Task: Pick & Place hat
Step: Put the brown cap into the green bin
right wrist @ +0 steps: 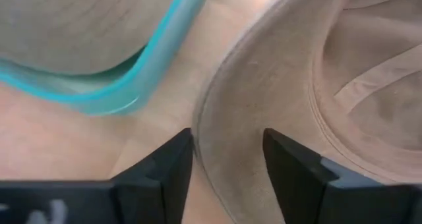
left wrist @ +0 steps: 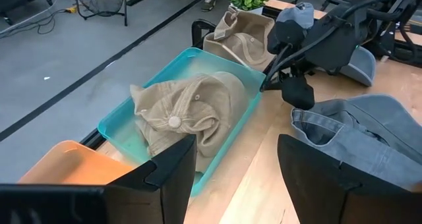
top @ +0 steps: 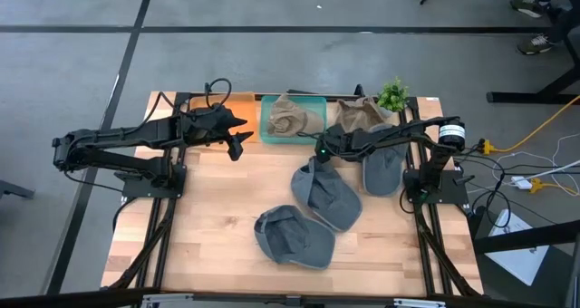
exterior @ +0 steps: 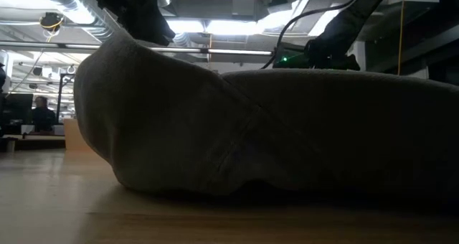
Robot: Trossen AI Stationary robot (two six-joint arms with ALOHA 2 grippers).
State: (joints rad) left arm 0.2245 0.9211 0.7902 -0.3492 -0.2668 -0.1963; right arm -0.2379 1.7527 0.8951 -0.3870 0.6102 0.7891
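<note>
Dark jointed arms, black cables, green indicator light (top: 320, 151)

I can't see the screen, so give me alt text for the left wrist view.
A tan hat lies in a teal bin, seen past the open left tool. An orange bin sits beside it, a grey hat lies on the wood table.
</note>
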